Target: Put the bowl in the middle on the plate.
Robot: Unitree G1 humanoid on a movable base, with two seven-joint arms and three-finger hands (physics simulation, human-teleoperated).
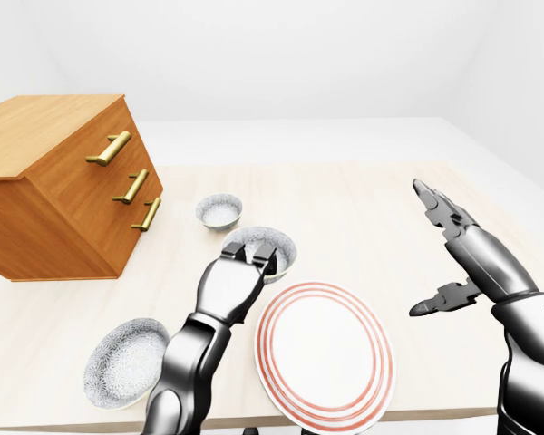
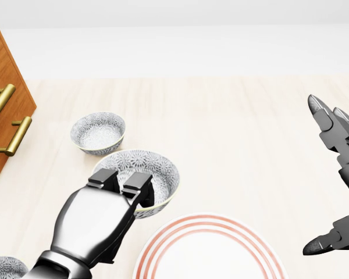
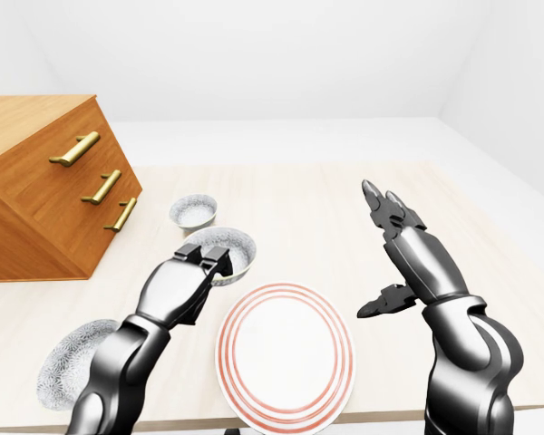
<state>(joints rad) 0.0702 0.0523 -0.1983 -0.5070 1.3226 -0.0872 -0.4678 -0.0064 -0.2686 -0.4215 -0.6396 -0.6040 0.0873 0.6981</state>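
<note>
- The left robot hand [image 2: 102, 215] is clamped on the near rim of the middle bowl [image 2: 151, 171]. Two fingers hook over the lip into the bowl, and the thumb is hidden beneath. A rim pinch like this probably suits a wide, shallow bowl too broad to wrap.
- In the head view the bowl sits at about ten o'clock from the plate [image 2: 180, 228], just beside its striped rim and not yet over it. Whether the bowl clears the table [image 2: 238, 128] I cannot tell.
- The bowl is held tilted, its right side lower, but its mouth is upward, which looks right for setting it down.
- A smaller bowl [image 2: 98, 132] stands at eleven o'clock from the held one, apart from it. A third, wider bowl [image 1: 125, 362] lies at seven o'clock from the left hand in the left-eye view.
- The right robot hand [image 2: 337, 174] hangs at three o'clock from the plate with its fingers spread and nothing in them, probably parked out of the way.
- The wooden drawer unit [image 1: 63, 181] stands at nine o'clock, well clear.
- The remaining move, in my judgement, is a short carry towards four o'clock onto the plate's centre.
</note>
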